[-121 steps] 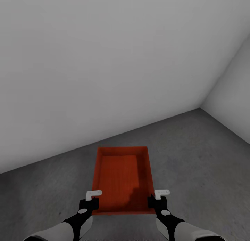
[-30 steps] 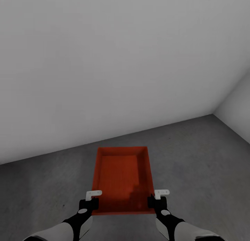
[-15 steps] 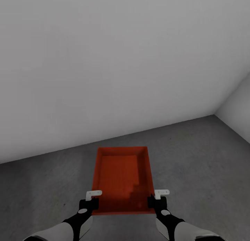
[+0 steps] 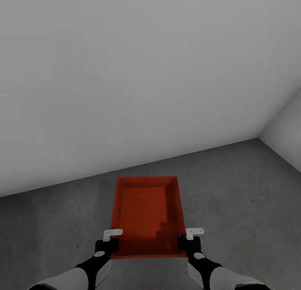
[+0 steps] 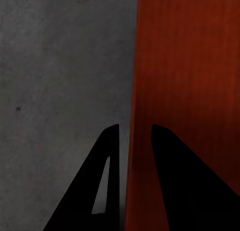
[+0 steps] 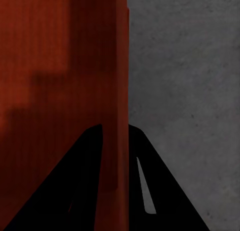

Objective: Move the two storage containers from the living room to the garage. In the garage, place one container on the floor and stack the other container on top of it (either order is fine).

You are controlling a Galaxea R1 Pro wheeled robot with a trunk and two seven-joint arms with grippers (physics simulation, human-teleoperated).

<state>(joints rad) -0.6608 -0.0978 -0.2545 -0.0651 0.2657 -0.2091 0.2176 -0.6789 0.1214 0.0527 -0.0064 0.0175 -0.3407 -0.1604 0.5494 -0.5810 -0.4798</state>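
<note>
1 orange-red container hangs in front of the robot over the grey concrete floor, held between both arms, with its long axis running away from the robot toward the grey wall. The left end effector grips the near end of the left long wall; in the left wrist view its 2 fingers straddle that thin wall, 1 inside and 1 outside, clamped on it. The right end effector does the same on the right long wall, its fingers closed on the wall in the right wrist view. The container sits level, open side up and empty as far as can be seen, and whether it already touches the floor cannot be told. The floor lies straight below both end effectors, so the coming move is probably an even lowering by both arms together, neither arm being nearer. A tilt would let the far end land first.
</note>
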